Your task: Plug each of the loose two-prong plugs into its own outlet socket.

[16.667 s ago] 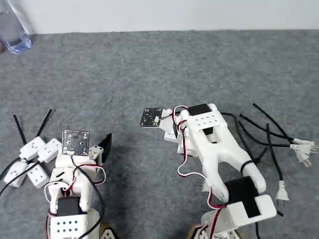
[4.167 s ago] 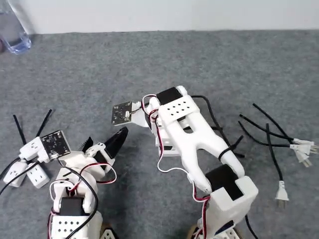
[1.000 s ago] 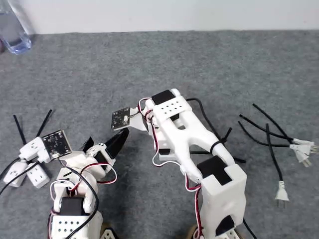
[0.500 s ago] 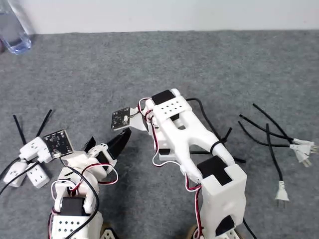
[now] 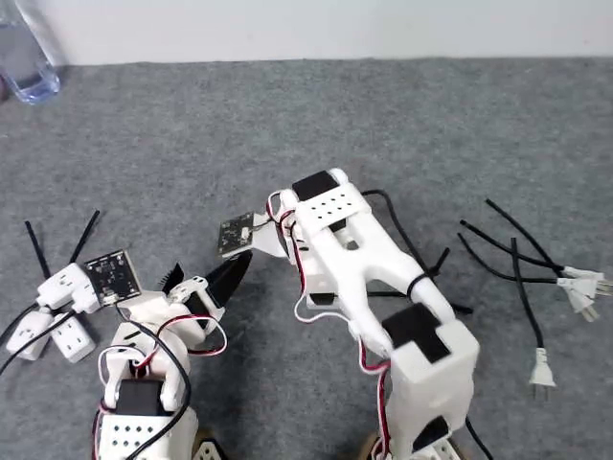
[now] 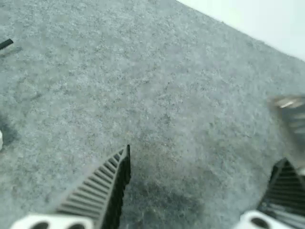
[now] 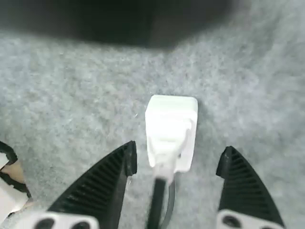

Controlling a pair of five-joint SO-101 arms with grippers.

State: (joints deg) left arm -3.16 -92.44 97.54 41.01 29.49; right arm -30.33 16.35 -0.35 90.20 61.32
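Grey felt covers your desk (image 5: 431, 125) from edge to edge, and the job on it looks barely begun. Your right hand (image 7: 178, 150) hangs over a white outlet block (image 7: 171, 119) lying on the felt, jaws spread wide on either side of it and touching nothing. A white plug (image 7: 167, 152) with a dark cord (image 7: 155, 200) sits against that block. From the wrist view it seems to be seated in the socket, though you cannot see the prongs, so take the pairing as probably made and not as confirmed. In the high view the arm covers the block itself.

Your left hand (image 6: 205, 157) is also spread apart and empty, with bare felt between the jaws, raised over the desk just beside the right arm's wrist.

What remains is most of the work. Over at the right edge of the desk several loose plugs (image 5: 578, 285) lie on their black leads, well apart from any socket, with one more plug alone (image 5: 541, 369) nearer the arm bases. At the far left a cluster of spare outlet blocks (image 5: 59, 284) waits with nothing visibly plugged in. By my reckoning you have one pairing likely finished, and each remaining plug has to cross the whole desk to reach a socket.
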